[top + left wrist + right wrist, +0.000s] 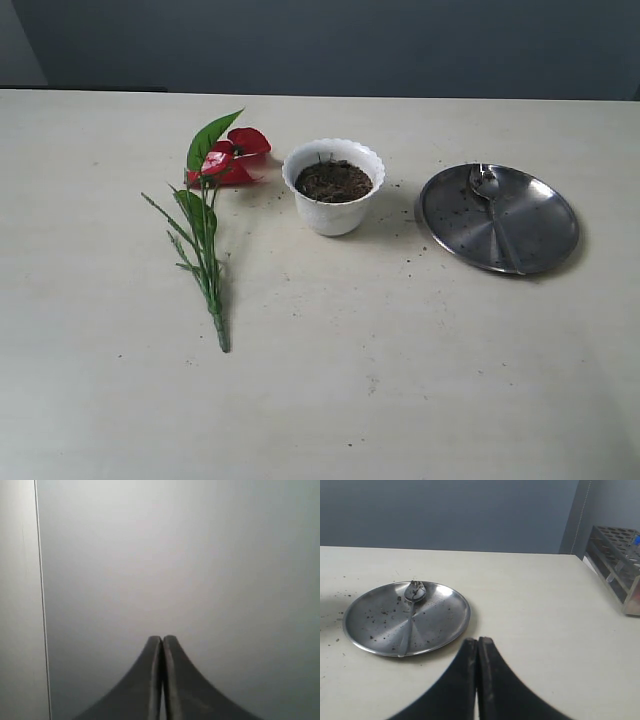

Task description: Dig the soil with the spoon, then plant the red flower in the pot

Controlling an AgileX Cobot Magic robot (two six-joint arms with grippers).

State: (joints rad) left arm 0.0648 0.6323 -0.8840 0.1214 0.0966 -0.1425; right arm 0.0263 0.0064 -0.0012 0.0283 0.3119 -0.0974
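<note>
The white scalloped pot [333, 189] stands mid-table with dark soil [333, 181] filling it. To its left the red flower [228, 157] lies flat, its green stem [207, 270] running toward the front. The spoon [493, 207] rests in the steel plate [540, 235] on the right, bowl end to the back; the right wrist view shows the spoon [411, 611] too, with bits of soil on its bowl. My right gripper [478, 641] is shut and empty, hovering well above the table. My left gripper [162, 639] is shut, facing a blank grey surface. Neither gripper appears in the exterior view.
Soil crumbs are scattered on the plate and on the table [400, 330] around the pot. A test-tube rack [619, 565] stands at the table's edge, off to the side in the right wrist view. A grey wall [330, 45] runs behind the table.
</note>
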